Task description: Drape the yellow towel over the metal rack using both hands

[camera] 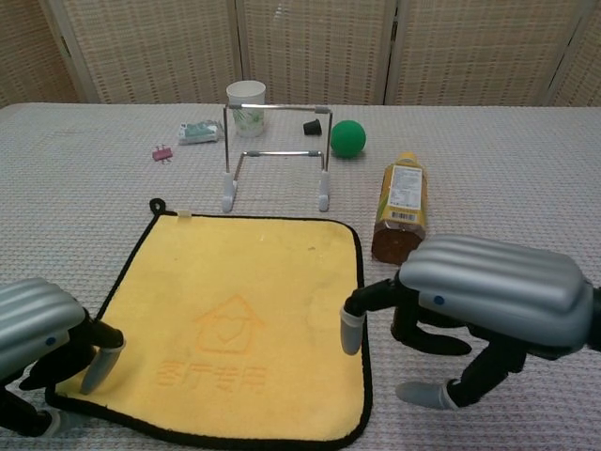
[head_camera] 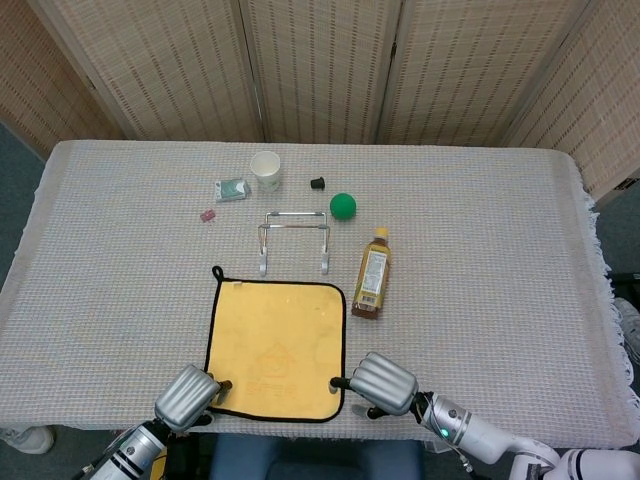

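The yellow towel, edged in black with a loop at its far left corner, lies flat on the table. Beyond its far edge the metal rack stands upright and bare. My left hand sits at the towel's near left corner, one fingertip touching the cloth. My right hand hovers at the towel's near right edge, fingers spread, one fingertip over the black border. Neither hand holds anything.
A brown bottle lies right of the towel. Behind the rack are a green ball, a white cup, a small black cap, a packet and a pink clip. Folding screens close off the back.
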{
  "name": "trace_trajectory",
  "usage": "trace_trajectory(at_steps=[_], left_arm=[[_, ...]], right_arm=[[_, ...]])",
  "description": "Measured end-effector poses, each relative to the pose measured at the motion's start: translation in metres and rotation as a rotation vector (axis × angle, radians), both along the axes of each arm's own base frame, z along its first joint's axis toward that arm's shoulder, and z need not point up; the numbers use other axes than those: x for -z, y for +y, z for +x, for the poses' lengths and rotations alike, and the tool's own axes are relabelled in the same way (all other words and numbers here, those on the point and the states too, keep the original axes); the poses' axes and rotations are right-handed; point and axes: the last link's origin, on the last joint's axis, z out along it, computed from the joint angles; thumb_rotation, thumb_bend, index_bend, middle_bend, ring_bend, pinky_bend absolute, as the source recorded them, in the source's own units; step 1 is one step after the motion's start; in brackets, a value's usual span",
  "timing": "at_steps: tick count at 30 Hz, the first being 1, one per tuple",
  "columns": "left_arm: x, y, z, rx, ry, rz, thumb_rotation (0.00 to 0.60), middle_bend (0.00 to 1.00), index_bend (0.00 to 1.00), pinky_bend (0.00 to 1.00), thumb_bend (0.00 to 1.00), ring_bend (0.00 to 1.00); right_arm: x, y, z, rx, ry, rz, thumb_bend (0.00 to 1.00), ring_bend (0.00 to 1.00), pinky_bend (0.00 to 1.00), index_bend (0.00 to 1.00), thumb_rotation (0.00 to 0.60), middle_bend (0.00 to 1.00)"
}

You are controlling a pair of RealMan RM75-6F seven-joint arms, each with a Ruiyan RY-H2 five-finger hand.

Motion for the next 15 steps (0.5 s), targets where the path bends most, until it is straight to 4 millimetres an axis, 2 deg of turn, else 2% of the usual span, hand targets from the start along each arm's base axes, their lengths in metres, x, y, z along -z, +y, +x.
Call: trace_trajectory(at_steps=[4,15], left_arm=[[0.001,-0.001,0.002,0.002,-0.006,-0.001,0.6,0.94,0.67,0.96,0.33,0.78],[0.002,0.0,0.003,0.001,-0.013,0.005,0.6,0.94,0.68,0.96,0.33,0.78]], right_arm=[[0.013,-0.001,0.002,-0.009,0.014,0.023,0.19,0.99,1.0,0.41,0.6,0.93],[0.03,-0.002,0.006,-0.051,0.063,0.028,0.19,1.0,1.0,0.41,0.6,0.93]])
